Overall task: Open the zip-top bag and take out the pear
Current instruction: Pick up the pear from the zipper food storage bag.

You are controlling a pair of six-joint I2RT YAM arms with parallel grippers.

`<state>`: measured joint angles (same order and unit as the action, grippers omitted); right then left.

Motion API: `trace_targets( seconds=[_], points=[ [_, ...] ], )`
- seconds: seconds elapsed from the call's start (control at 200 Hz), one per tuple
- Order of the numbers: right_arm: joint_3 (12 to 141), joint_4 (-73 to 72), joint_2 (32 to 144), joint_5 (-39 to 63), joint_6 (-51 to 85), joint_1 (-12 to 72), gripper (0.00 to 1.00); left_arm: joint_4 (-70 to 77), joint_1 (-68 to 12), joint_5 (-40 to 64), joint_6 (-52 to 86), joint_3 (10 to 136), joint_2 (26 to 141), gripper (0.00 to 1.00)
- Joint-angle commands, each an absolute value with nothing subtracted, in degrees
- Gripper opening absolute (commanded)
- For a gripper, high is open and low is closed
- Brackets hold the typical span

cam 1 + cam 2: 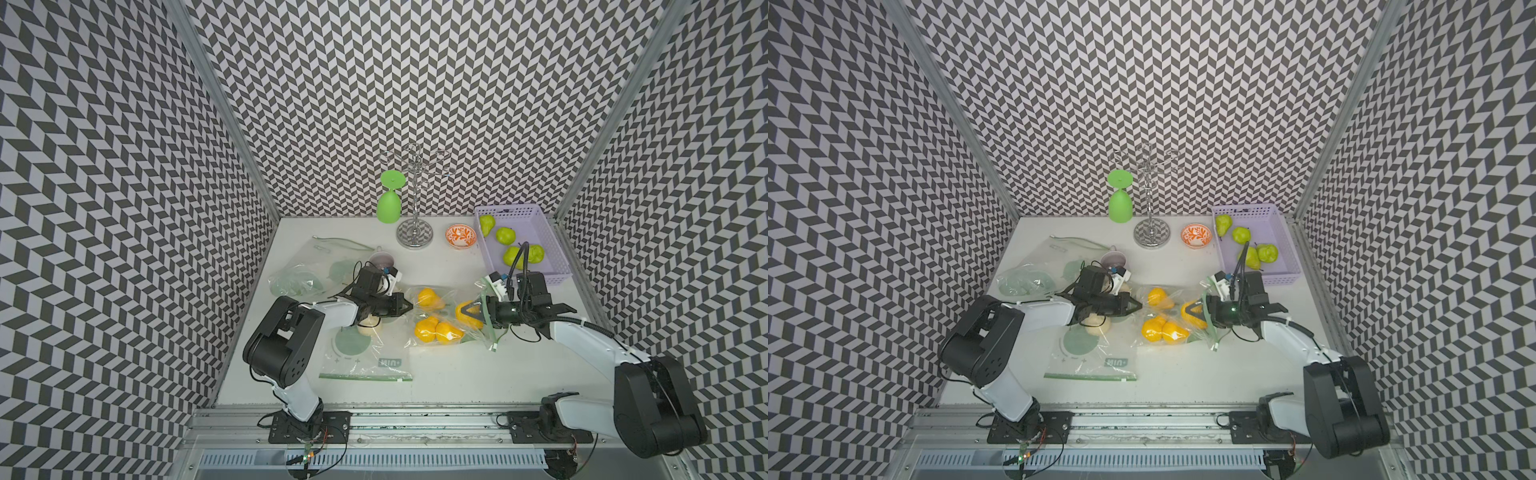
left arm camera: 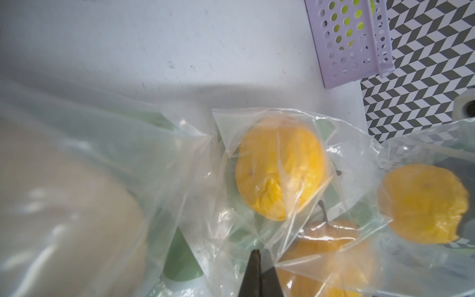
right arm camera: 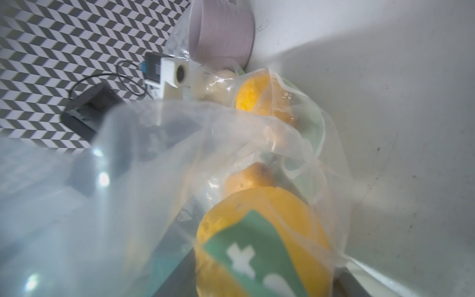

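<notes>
My left fingers (image 1: 405,307) are pressed together on the closed end of the zip-top bag (image 1: 451,296), which lies about the middle of the counter (image 1: 457,374); in the left wrist view their dark tips (image 2: 254,272) meet on a fold of the clear film. My right fingers (image 1: 473,304) reach in through the bag's mouth, whose green zip strip (image 1: 492,332) loops around them, and they sit clamped on either side of a yellow pear (image 1: 467,321) just inside the opening. In the right wrist view that pear (image 3: 257,218) fills the gap beside one dark finger (image 3: 344,282), with green-printed film lying over it. Three more yellow pears (image 1: 428,297) rest deeper in the same bag. A second bag (image 1: 361,357) lies toward the near left edge, holding a pale fruit (image 1: 368,328) under my left arm, and a third bag (image 1: 311,266) lies toward the far left. A lilac basket (image 1: 552,274) in the far right corner holds green pears (image 1: 505,236). Along the far edge stand an orange patterned bowl (image 1: 460,237), a wire glass rack (image 1: 413,235) and a green goblet (image 1: 390,208) hanging upside down.
</notes>
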<state>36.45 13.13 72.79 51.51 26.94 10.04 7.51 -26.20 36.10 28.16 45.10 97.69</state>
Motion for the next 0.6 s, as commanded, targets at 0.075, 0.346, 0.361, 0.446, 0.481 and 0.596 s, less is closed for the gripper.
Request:
trace_targets(
  seconds=[0.075, 0.346, 0.361, 0.446, 0.481, 0.596],
  points=[
    [42.0, 11.0, 69.9, 55.1, 31.4, 9.1, 0.55, 7.0, -25.6, 35.9, 28.5, 44.9, 96.1, 0.00],
    [47.6, 25.0, 67.1, 45.6, 25.5, 6.8, 0.50, 8.5, -24.5, 37.0, 29.4, 44.0, 95.5, 0.00],
    [47.6, 25.4, 66.7, 45.2, 25.4, 6.5, 0.50, 8.5, -24.5, 37.1, 29.5, 44.0, 95.5, 0.00],
    [46.9, 24.9, 63.9, 45.3, 25.5, 5.0, 0.49, 8.9, -24.1, 37.3, 29.8, 43.8, 95.4, 0.00],
    [46.2, 23.6, 62.8, 46.3, 26.0, 4.6, 0.49, 8.9, -24.0, 37.4, 29.8, 43.8, 95.4, 0.00],
    [43.3, 17.8, 60.3, 52.1, 29.5, 3.7, 0.49, 9.0, -23.8, 37.4, 29.9, 43.8, 95.3, 0.00]
  ],
)
